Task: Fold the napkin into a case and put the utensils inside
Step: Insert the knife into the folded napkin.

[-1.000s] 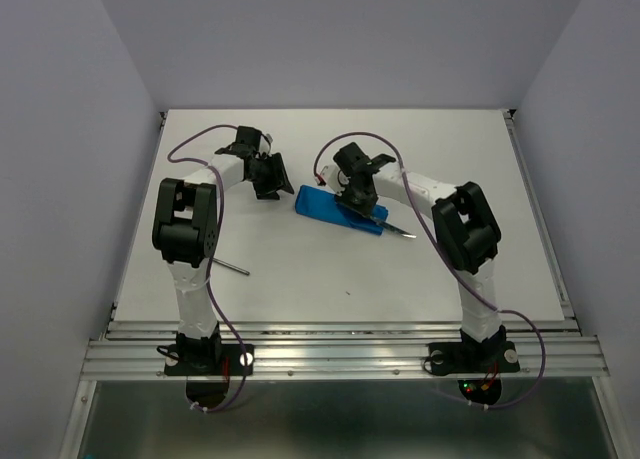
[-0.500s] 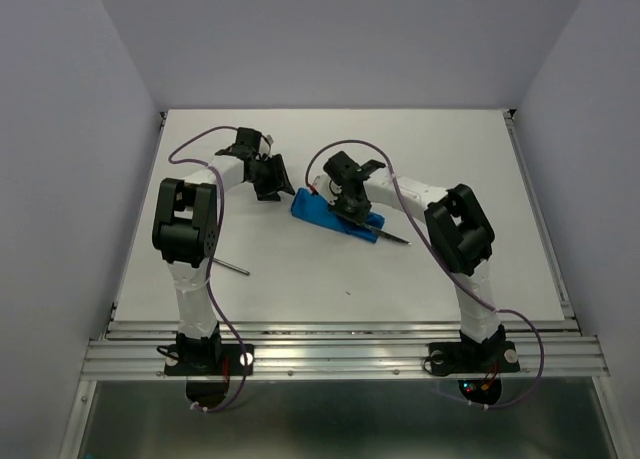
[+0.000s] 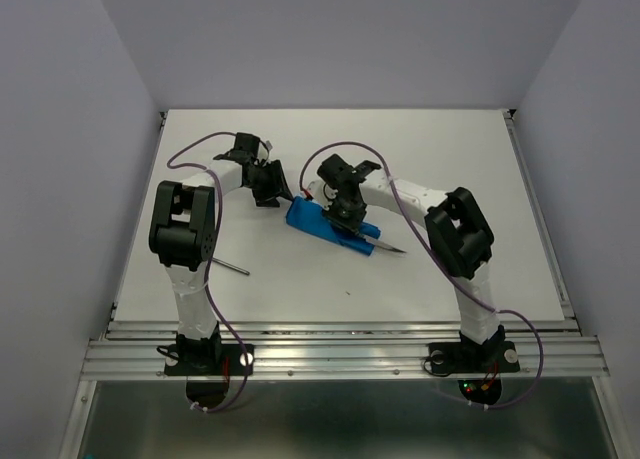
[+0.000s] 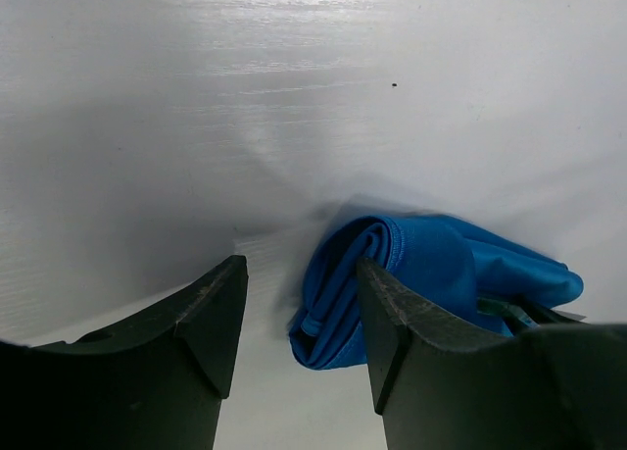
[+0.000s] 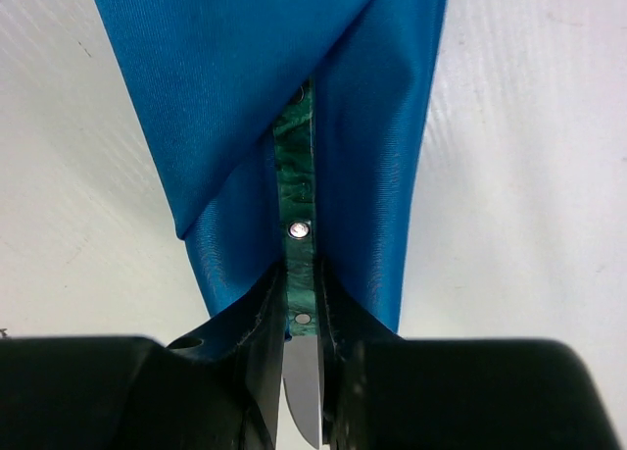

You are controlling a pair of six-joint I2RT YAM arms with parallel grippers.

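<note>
On white table (image 3: 450, 179), right pincer (image 5: 302, 305) pinches teal-handled utensil (image 5: 297, 175) in blue case (image 5: 225, 77).

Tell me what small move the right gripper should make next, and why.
Probably push the green-handled metal knife slightly deeper into the folded blue cloth case: the right gripper clamps its handle, and the blade sits outside the fold.

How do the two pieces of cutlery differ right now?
The green-handled knife is tucked partway between folds of the blue cloth case; the grey metal piece lies bare on the table. The right pincer grips the knife; nothing touches the grey piece. The knife's handle is mottled green with rivets; the grey piece looks plain. Both are slim and straight.
</note>
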